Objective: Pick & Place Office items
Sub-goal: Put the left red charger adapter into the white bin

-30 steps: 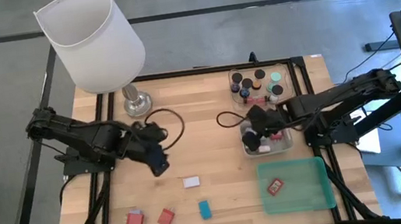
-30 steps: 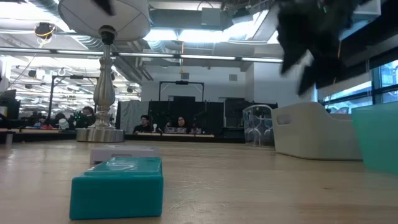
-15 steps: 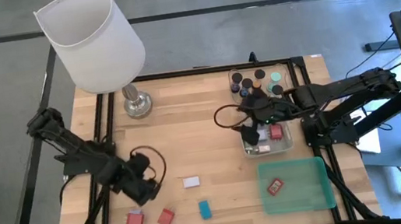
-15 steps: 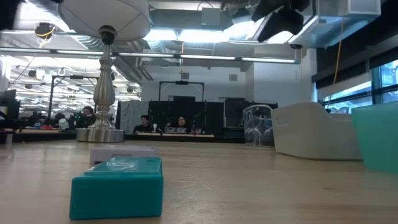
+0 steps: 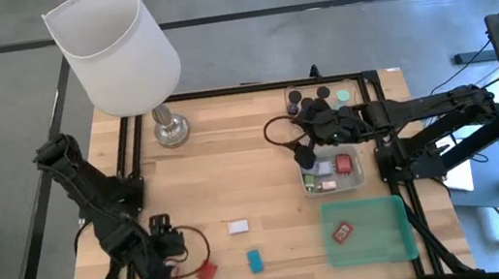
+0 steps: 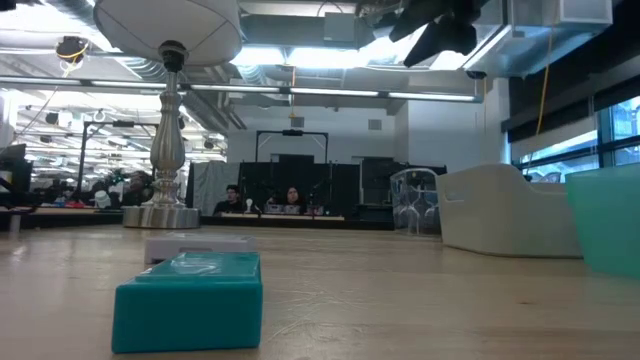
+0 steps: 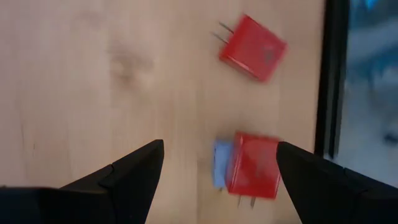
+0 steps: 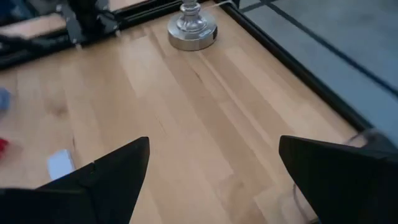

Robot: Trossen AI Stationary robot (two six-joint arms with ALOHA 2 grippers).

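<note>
Two red blocks with metal prongs lie on the wood near the table's near left corner. One red block point(image 7: 252, 48) point(image 5: 207, 271) lies apart. The other point(image 7: 252, 165), with a lavender piece beside it, lies just under my left gripper point(image 7: 219, 149) point(image 5: 169, 260), which is open, points down and touches nothing. A white block point(image 5: 237, 226) and a teal block point(image 5: 255, 261) point(image 6: 190, 300) lie flat at the near middle. My right gripper point(image 5: 308, 151) point(image 8: 214, 146) hangs open and empty above the grey tray point(image 5: 358, 178).
The grey tray holds red and pink pieces. A clear tray point(image 5: 294, 91) with black cylinders stands at the far right, and a green tray point(image 5: 386, 238) with a red piece point(image 5: 342, 233) at the near right. The big lamp point(image 5: 170, 128) stands at the far left.
My left gripper has swung from the table's middle left toward the near left corner and come down over the red blocks, rolling as it went. My right gripper has risen out of the grey tray and turned. Both have stayed open.
</note>
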